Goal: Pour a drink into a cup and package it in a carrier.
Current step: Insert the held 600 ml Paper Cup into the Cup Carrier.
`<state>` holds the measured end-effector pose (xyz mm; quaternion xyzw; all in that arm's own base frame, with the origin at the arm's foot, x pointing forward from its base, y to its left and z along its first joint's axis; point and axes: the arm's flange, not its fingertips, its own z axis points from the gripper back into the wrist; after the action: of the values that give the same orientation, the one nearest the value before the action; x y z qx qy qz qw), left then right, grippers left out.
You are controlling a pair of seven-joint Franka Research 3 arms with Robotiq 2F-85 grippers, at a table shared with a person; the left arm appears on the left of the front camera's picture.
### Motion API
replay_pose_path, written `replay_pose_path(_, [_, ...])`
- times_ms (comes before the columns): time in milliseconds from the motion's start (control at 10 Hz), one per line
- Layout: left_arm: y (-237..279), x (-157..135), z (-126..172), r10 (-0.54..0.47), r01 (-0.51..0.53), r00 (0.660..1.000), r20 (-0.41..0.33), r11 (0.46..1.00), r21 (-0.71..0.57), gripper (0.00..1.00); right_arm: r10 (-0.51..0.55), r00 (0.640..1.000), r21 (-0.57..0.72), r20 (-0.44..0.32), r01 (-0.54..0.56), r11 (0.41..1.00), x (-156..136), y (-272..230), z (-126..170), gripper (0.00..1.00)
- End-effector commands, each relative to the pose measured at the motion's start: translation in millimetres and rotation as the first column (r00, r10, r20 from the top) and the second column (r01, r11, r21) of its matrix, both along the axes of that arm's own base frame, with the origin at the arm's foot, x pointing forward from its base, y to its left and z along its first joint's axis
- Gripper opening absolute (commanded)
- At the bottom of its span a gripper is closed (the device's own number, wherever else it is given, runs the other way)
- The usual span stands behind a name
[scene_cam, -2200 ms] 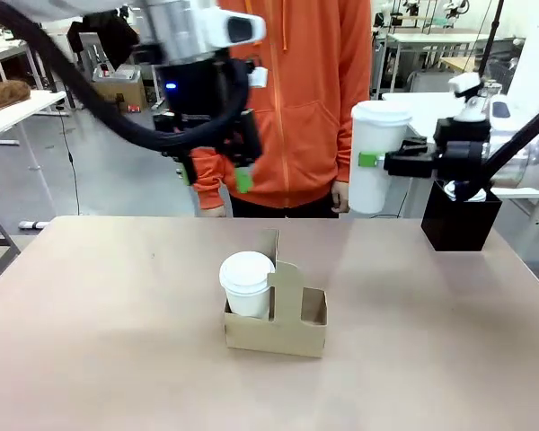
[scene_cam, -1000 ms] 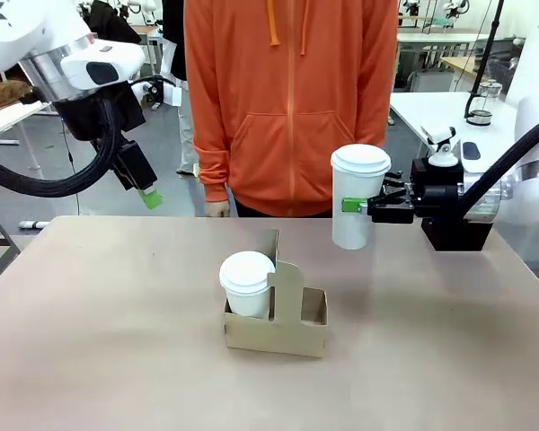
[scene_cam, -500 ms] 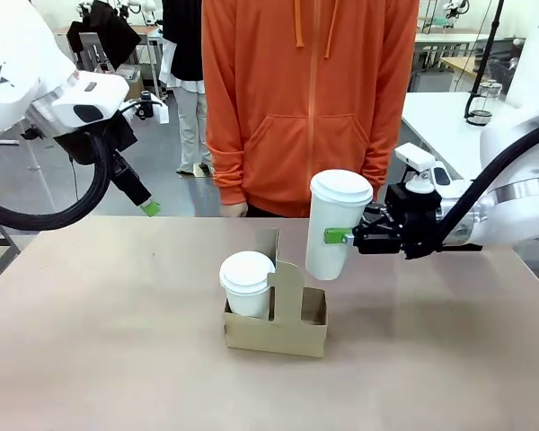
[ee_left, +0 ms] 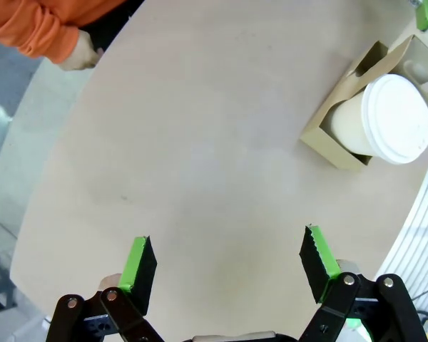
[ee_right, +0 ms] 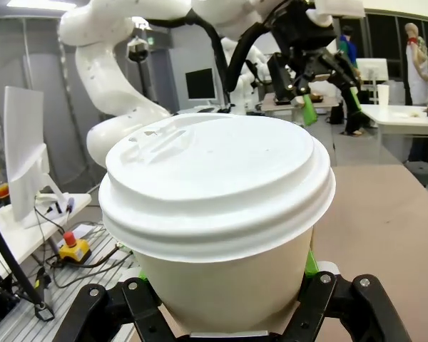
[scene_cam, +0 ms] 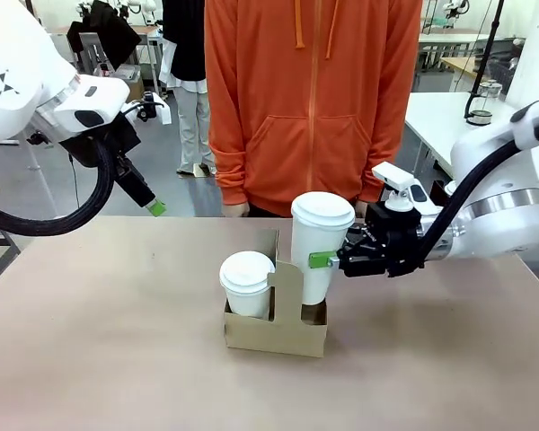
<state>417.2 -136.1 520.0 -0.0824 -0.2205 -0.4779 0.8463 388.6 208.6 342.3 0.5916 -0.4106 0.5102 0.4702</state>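
Carrier (scene_cam: 278, 328): brown cardboard, near the middle of the table (scene_cam: 117, 359); 2 pockets split by an upright handle panel.
Seated cup (scene_cam: 247, 283): white, lidded, upright in the carrier's left pocket, just beside the handle panel; from the left wrist view its lid faces the camera, boxed in by cardboard.
Held cup (scene_cam: 319, 247): tall white paper cup with a white lid, upright, its base just over the carrier's right pocket, its rim well above the handle panel.
Right gripper (scene_cam: 328, 259): reaching in from the carrier's right, fingers pinching the held cup at mid-height; a green pad shows against the cup's wall.
Right wrist view: the held cup (ee_right: 217, 214) sits between the 2 black fingers, lid close to the lens.
Left gripper (ee_left: 228, 263): fingers spread wide, nothing between them, raised above the table far left of the carrier.
Person (scene_cam: 310, 99): orange hooded top, standing at the table edge behind the carrier, both hands (scene_cam: 235, 209) at that edge.
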Motion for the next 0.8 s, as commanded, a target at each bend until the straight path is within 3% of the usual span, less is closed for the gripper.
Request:
replay_pose_path(0, [0.0, -1.1, 3.6, 0.014, -0.014, 1.000, -0.011, 1.000, 0.018, 1.00, 0.046, 0.999, 0.019, 0.023, -0.046, 0.999, 6.1, 5.5, -10.2, 0.80])
replay_pose_path(700, [0.0, -1.1, 3.6, 0.014, -0.014, 1.000, -0.011, 1.000, 0.018, 1.00, 0.079, 0.997, -0.006, -0.007, -0.079, 0.997, 30.5, -1.0, -44.8, 0.80])
